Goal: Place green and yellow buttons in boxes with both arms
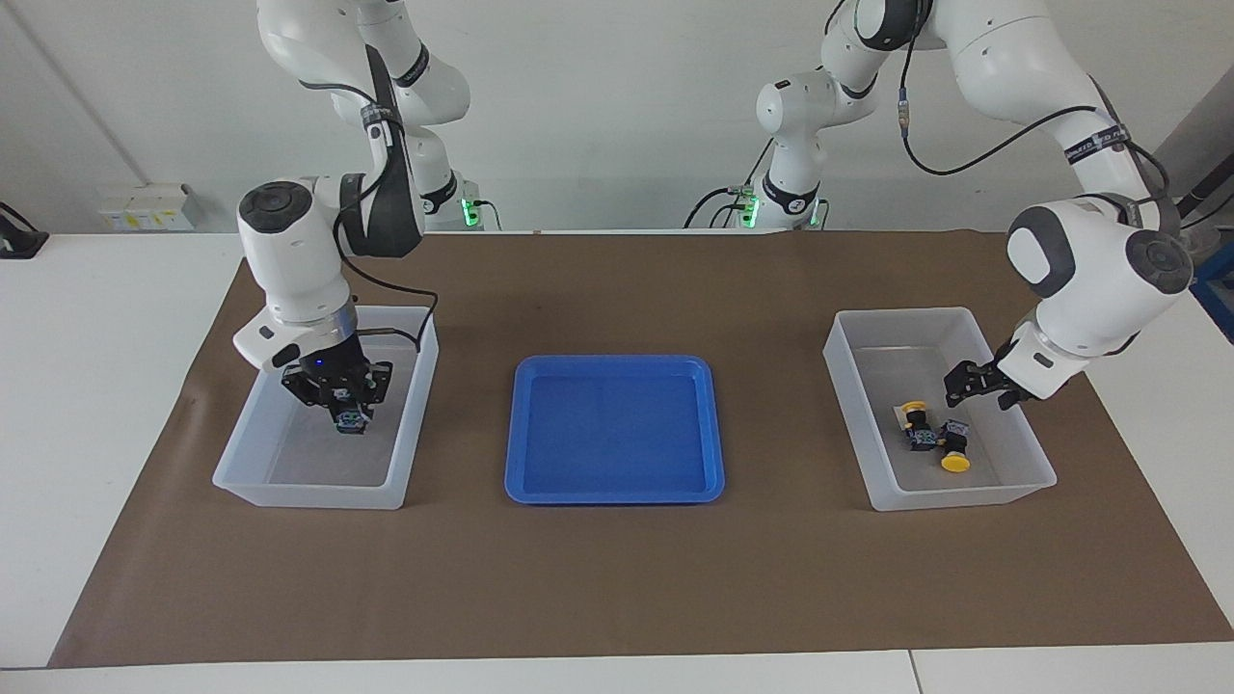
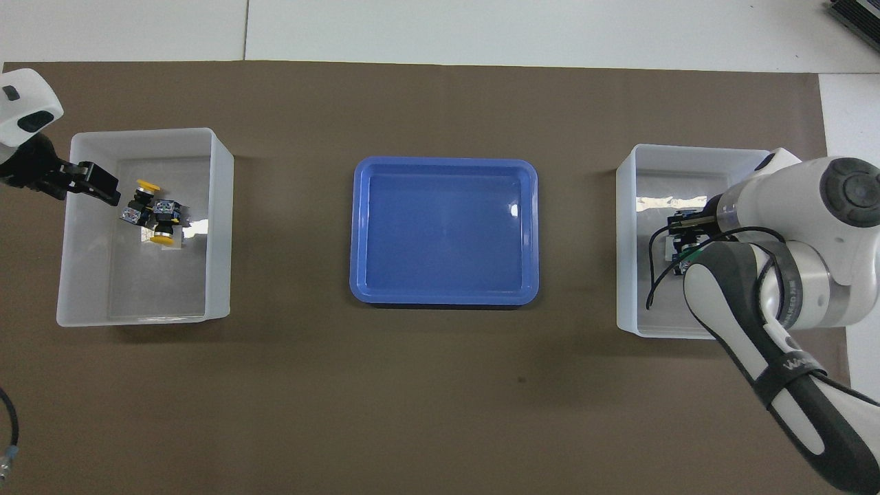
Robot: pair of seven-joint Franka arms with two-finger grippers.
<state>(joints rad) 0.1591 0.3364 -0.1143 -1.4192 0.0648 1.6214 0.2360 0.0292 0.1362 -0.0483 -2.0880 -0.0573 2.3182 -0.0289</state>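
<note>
The surface (image 1: 617, 578) carries a brown mat, and on it a blue tray (image 1: 614, 482) sits midway between two translucent boxes. The tray holds nothing, so I judge the sorting nearly finished.

The box at the right arm's end (image 1: 289, 487) has the right arm bent down into it. The right hand (image 1: 347, 416) is low inside, its fingertips shut on a button with a black body (image 1: 351, 420), the body held level and pointing toward the top of the overhead view; the cap's colour cannot be made out here. The grip on the body rather than the cap probably suits a straight lowering. A second button is likely beneath the hand, but the arm hides that part of the box in both views.

The box at the left arm's end (image 1: 964, 496) holds two yellow buttons, the first yellow button (image 1: 916, 424) and the second yellow button (image 1: 954, 453), lying on their sides and touching, their long axes running roughly along the box floor (caps turned opposite ways in the overhead view). The left hand (image 1: 976, 384) hangs over that box well above them and off to one side, fingers parted and holding nothing, which reads as a release made.
</note>
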